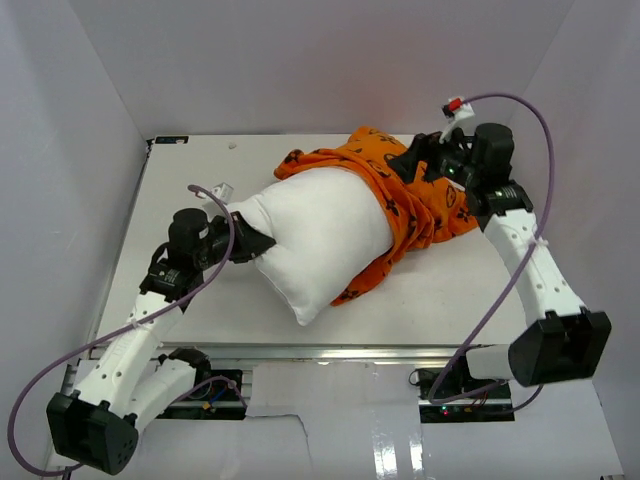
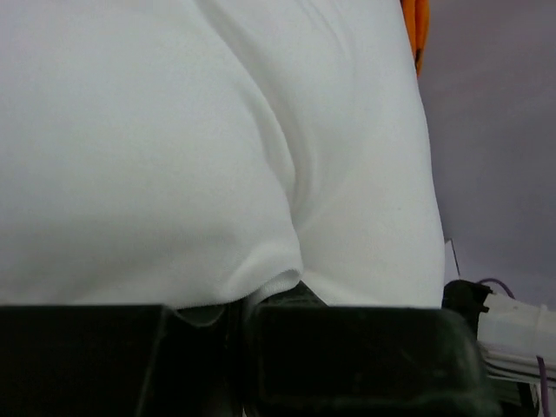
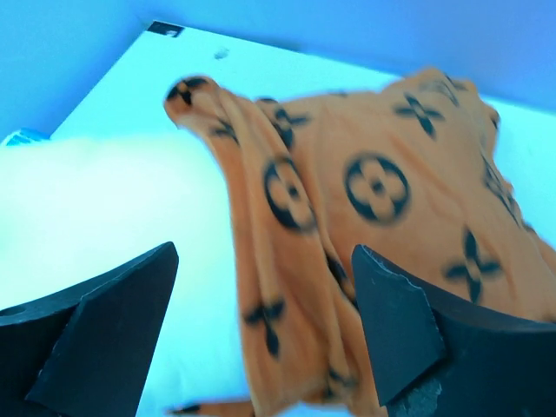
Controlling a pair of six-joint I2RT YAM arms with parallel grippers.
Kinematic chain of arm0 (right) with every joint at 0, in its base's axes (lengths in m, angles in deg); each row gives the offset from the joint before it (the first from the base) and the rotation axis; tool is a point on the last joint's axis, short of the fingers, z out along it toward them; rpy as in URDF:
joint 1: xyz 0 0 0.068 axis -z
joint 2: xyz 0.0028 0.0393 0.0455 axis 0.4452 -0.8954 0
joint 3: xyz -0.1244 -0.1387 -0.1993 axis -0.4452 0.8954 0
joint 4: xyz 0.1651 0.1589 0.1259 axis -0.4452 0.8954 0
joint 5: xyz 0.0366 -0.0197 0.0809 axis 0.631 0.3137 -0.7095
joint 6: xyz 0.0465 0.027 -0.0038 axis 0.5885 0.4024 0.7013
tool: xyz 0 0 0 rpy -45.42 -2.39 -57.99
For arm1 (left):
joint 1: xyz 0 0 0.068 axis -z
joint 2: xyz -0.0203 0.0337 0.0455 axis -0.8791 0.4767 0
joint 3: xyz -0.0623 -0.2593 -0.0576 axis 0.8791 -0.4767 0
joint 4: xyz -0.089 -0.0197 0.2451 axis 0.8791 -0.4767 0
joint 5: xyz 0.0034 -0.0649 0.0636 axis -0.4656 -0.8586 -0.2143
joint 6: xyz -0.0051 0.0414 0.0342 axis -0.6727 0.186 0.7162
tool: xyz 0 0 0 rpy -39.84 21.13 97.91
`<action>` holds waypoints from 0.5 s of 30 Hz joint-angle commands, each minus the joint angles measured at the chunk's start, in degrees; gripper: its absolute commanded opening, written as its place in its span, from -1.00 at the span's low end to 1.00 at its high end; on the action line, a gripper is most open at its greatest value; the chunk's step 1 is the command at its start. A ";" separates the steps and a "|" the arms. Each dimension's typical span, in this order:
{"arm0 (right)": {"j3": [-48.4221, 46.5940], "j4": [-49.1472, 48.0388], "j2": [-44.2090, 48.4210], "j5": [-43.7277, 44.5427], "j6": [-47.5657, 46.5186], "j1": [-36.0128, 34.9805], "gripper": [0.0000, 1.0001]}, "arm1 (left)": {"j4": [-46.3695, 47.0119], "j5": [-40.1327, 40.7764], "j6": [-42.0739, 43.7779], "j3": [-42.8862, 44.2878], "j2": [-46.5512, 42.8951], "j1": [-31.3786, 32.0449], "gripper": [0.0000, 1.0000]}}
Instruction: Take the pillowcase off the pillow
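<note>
The bright orange, black-monogrammed fabric pillowcase (image 1: 372, 150), I judge, is mostly off, bunched upper centre around the plump white pillow (image 1: 320, 230)'s far end; my left end effector (image 1: 250, 243) clamps the pillow's left end, my right end effector (image 1: 415, 165) gapes released over the cloth.

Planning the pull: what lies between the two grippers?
Top view: the white pillow, pinched by the left gripper, then the bunched pillowcase at the open right gripper.

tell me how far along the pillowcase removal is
Mostly done: the pillow is largely bared, the pillowcase bunched over its far right end. In hand: the left gripper pinches the pillow's left end; the right gripper hangs open over the orange fabric. Left: pulling the case fully off.
</note>
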 commanded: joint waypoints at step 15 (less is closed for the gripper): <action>-38.40 16.76 -39.76 -4.52 -27.36 -15.34 0.84 | 13.88 -3.04 -3.83 -17.32 -13.18 16.68 -1.00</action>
